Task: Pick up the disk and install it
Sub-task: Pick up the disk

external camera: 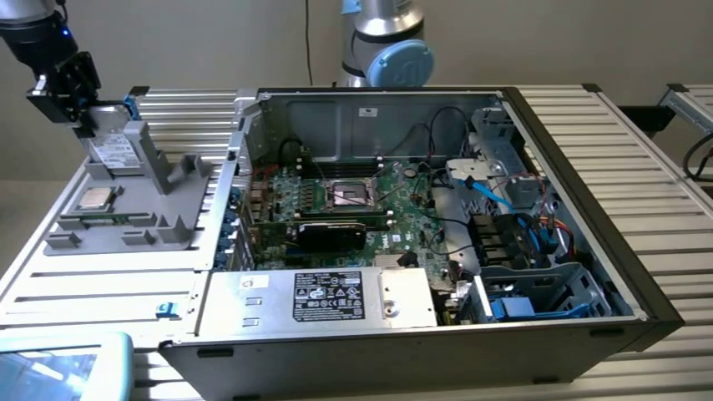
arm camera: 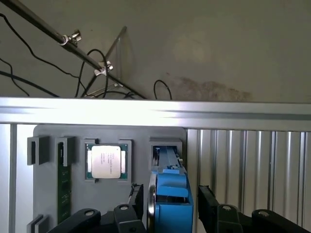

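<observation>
Exterior view is giving me the gripper in the upper left of the frame, hanging over the disk. The disk is standing on edge in a slot of a matte grey plastic fixture, with its long axis running upright toward the gripper and its white printed label facing the exterior camera. It is a flat silver-grey metal slab edged with a glossy blue plastic carrier.

Through the wrist view I am looking along the disk end-on, with the blue carrier's end nearest the camera and the thin metal edge beside it. The gripper is standing released and wide, its black fingers straddling the carrier, one on each side, with a gap showing on at least one side.

Beside the disk's slot, a square CPU chip with a dull metal lid is lying flat in its own pocket. A ribbed aluminium table is carrying the open computer case.
</observation>
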`<state>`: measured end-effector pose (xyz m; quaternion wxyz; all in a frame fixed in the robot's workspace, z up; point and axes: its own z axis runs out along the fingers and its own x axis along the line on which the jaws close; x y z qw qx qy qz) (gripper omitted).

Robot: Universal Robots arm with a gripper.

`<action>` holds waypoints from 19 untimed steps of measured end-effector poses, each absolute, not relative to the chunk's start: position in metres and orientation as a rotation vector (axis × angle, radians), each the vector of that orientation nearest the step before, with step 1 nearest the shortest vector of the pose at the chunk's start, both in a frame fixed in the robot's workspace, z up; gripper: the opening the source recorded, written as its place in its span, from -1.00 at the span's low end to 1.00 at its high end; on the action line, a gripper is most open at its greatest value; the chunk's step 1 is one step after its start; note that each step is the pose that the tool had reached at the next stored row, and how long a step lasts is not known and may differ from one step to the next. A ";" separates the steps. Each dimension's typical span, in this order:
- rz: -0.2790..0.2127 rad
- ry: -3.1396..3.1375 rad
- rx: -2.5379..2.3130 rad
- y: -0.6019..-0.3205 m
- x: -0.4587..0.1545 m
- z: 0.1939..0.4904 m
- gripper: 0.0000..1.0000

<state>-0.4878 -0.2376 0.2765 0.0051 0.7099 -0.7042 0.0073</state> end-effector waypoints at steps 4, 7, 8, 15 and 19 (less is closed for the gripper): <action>0.023 -2.205 2.223 -0.238 -0.488 0.276 0.14; 0.023 -2.205 2.223 -0.238 -0.488 0.276 0.14; 0.023 -2.205 2.223 -0.238 -0.488 0.276 0.14; 0.023 -2.205 2.223 -0.238 -0.488 0.274 0.10; 0.023 -2.205 2.223 -0.238 -0.488 0.274 -0.25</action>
